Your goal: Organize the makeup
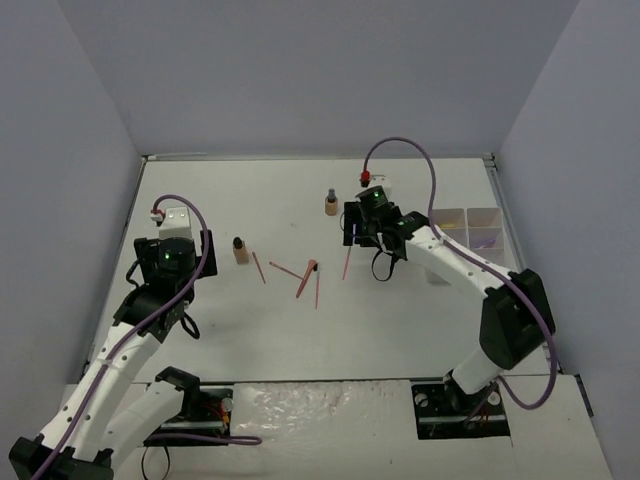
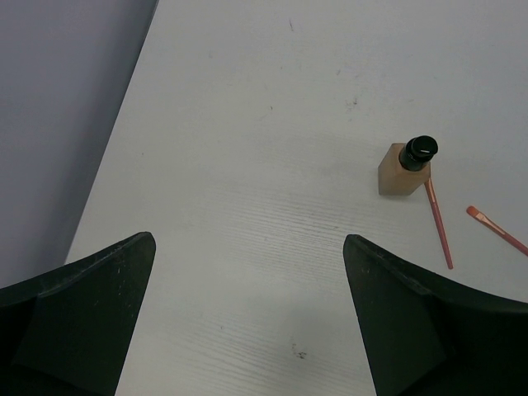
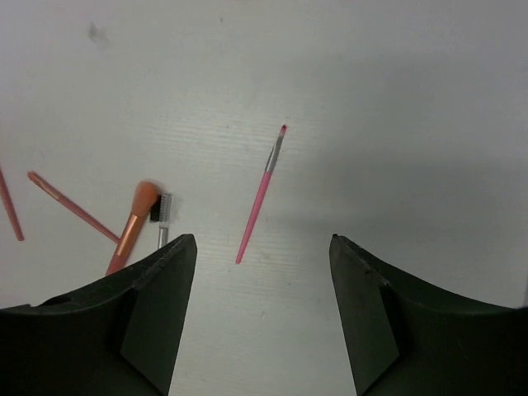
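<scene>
Pink stick [image 3: 262, 195] flat on table [image 3: 412, 91], right jaws spread above

The right hand [image 3: 262, 247] has its two dark fingers spread apart with nothing between them. A pink brush [image 3: 262, 191] lies on the white table [image 3: 396, 99] just ahead. On the left are an orange brush [image 3: 132, 227], a little comb [image 3: 164, 210] and a thin pink stick [image 3: 73, 207].

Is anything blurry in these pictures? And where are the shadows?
Left wrist view: the tan bottle is sharp; a faint shadow lies on the table near the left pincer. Right wrist view: the pink brush is sharp, with greyer table to its right. Top view: soft even light, no glare; the makeup just looks tiny.
</scene>
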